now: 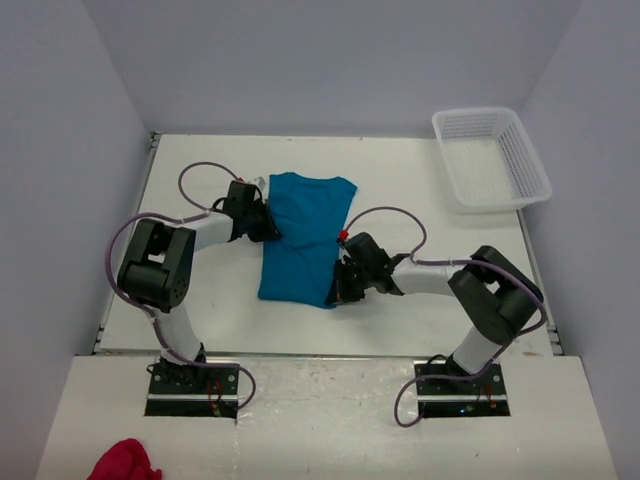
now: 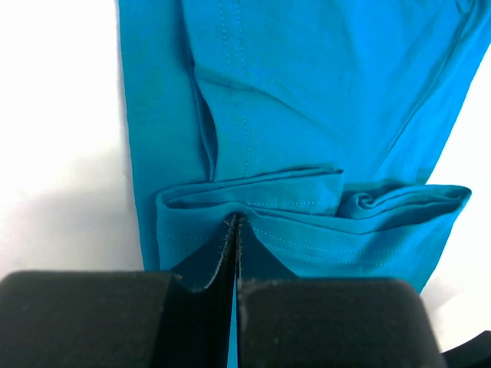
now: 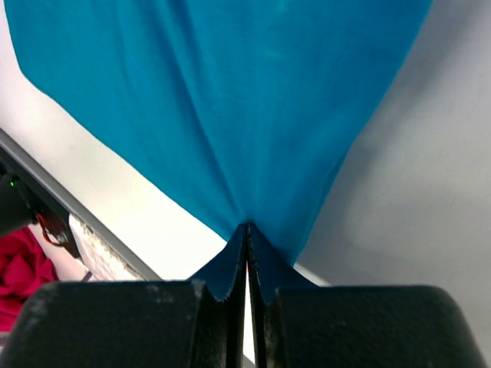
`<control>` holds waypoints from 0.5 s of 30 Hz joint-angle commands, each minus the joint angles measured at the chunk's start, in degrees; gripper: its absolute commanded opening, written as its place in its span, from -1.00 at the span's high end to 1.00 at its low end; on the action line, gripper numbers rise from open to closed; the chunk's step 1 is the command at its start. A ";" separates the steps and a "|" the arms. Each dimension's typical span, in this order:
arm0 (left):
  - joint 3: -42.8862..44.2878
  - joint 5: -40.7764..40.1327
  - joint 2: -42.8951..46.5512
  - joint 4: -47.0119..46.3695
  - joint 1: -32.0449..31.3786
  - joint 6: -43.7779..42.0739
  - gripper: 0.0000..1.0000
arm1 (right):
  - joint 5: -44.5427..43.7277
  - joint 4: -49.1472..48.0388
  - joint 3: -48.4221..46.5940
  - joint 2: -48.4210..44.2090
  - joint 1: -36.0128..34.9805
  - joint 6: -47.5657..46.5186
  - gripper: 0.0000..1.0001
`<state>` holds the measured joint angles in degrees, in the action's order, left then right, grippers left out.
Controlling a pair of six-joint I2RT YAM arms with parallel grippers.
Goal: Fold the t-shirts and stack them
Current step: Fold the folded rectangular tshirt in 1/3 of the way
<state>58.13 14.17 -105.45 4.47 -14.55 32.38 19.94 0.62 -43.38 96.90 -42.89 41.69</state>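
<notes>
Both pincers clenched — left gripper pinching a folded edge of the plain teal-blue soft-fabric t-shirt, right gripper nipping its near corner

White mesh basket on the table's far right corner; crimson cloth front-left.

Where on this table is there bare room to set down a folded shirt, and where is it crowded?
Bare: the white tabletop between the teal-blue fabric t-shirt and the white plastic mesh basket; also the far-left corner. Crowded: the centre, where the left end effector and right end effector both pinch the shirt.
</notes>
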 commanded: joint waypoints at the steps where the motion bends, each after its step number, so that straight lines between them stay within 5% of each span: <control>1: -4.94 -6.44 1.29 3.70 -2.06 0.05 1.00 | -6.67 9.14 7.33 -0.04 -3.50 2.69 1.00; 15: -20.15 -10.74 18.69 4.93 -9.62 5.94 1.00 | -14.66 4.83 23.15 -14.28 -18.69 20.00 1.00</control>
<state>41.30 8.25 -89.49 5.41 -22.96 37.10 11.77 -7.09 -25.50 81.69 -56.95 57.67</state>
